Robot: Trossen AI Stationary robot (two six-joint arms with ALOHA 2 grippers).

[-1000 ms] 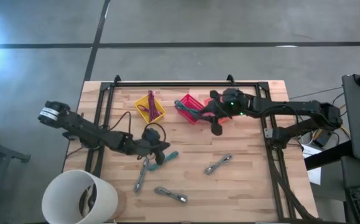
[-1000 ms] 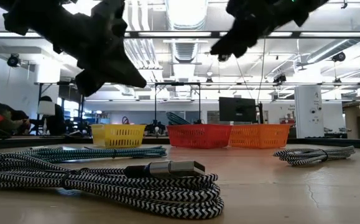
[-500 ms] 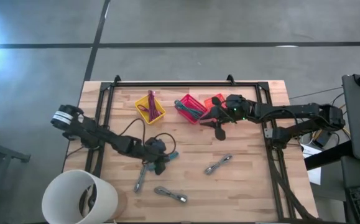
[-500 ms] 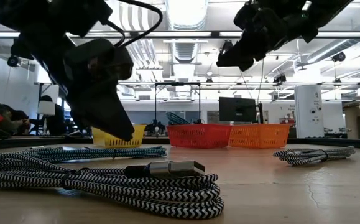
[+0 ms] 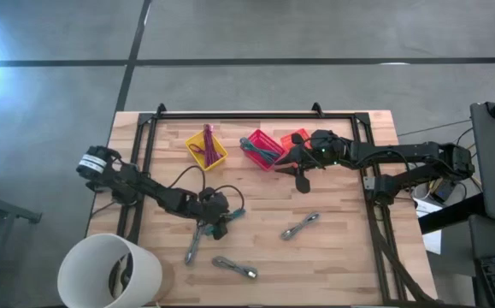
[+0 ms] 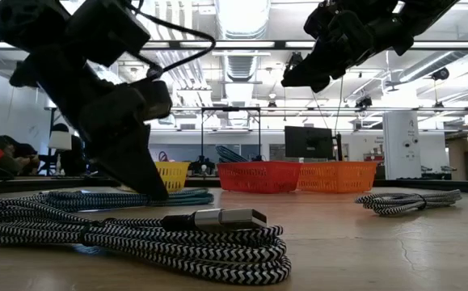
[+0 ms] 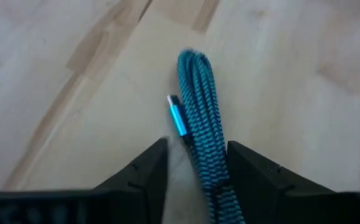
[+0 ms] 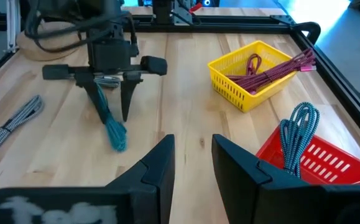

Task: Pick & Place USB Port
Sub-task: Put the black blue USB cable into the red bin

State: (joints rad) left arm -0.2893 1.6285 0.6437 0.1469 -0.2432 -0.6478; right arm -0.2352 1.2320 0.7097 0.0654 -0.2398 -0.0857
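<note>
While lying flat on the wooden table (image 5: 341, 257), teal cable (image 7: 199, 134) sits between spread fingers (image 7: 143, 174) of left gripper (image 5: 216, 219), straddled but not pinched, blue plug (image 7: 177, 116) just beside its bundle. Beyond it, right gripper (image 5: 302, 175) hangs empty, fingers parted, next to the red basket (image 8: 313, 163); yellow basket (image 8: 258, 73) farther along, striped cable (image 6: 137, 234) nearest the low camera

Wooden table (image 5: 341, 248): cables (image 5: 300, 226), probably three baskets (image 5: 206, 147).
</note>
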